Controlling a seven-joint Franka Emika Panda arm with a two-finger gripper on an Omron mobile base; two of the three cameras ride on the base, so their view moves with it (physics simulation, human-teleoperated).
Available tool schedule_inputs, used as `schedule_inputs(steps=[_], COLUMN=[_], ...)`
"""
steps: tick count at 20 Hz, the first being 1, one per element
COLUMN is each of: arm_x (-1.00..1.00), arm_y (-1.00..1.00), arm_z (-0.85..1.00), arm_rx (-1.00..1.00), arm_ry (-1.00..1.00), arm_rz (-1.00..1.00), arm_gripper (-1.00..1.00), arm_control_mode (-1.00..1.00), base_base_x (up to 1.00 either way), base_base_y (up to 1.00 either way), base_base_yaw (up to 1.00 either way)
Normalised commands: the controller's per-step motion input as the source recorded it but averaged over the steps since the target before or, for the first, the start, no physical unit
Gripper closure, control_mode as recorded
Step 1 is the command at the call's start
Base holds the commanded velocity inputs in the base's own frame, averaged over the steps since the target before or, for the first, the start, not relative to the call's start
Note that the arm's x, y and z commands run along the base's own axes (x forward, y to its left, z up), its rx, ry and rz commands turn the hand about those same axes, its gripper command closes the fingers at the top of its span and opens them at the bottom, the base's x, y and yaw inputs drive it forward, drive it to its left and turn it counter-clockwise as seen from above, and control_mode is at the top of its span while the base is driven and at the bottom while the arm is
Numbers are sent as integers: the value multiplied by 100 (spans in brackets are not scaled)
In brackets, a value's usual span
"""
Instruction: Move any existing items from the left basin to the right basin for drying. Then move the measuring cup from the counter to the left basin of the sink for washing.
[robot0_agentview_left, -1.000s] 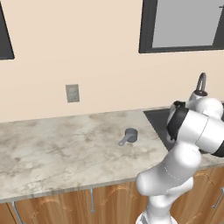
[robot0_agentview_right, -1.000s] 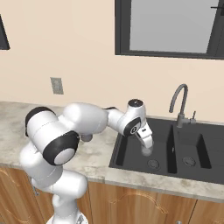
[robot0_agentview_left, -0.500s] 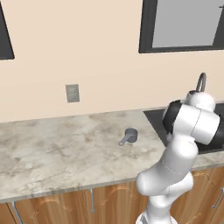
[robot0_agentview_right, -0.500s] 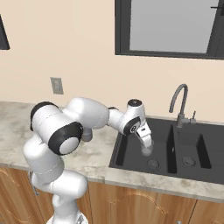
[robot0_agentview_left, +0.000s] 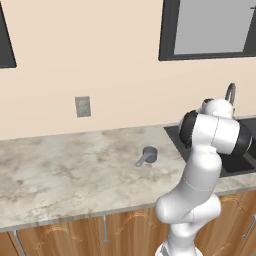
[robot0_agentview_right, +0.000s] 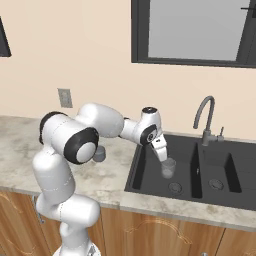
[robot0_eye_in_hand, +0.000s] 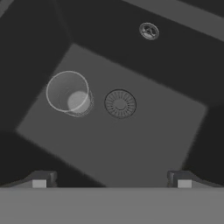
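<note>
My pincer (robot0_agentview_right: 162, 154) hangs over the left basin (robot0_agentview_right: 150, 167), fingers spread wide and holding nothing, as I draw it up and away. Just below and off to one side stands the pale cup (robot0_eye_in_hand: 68, 93), upright beside the drain (robot0_eye_in_hand: 120, 103). Farther back on the counter (robot0_agentview_left: 60, 170), the measuring cup (robot0_agentview_left: 148, 155) waits its turn.

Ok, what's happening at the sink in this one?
The robot arm reaches over the left basin of the black sink, its gripper hanging just above a small clear glass that stands upright on the basin floor beside the drain. In the hand view the fingertips are spread wide with nothing between them, so the glass isn't grasped yet. The measuring cup sits on the counter, untouched.
</note>
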Motion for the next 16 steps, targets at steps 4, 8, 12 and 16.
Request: schedule_inputs(steps=[4, 8, 12, 16], arm_x=[43, 44, 39, 16], arm_y=[4, 0, 0, -1], arm_z=[0, 0, 0, 0], arm_rx=[0, 0, 0, 1], arm_ry=[3, 0, 2, 0], arm_rz=[-7, -5, -3, -1], arm_gripper=[-100, -100, -100, -100], arm_control_mode=[-100, -100, -100, -100], base_base_x=[0, 0, 0, 0], base_base_y=[0, 0, 0, 0], base_base_yaw=[0, 0, 0, 0])
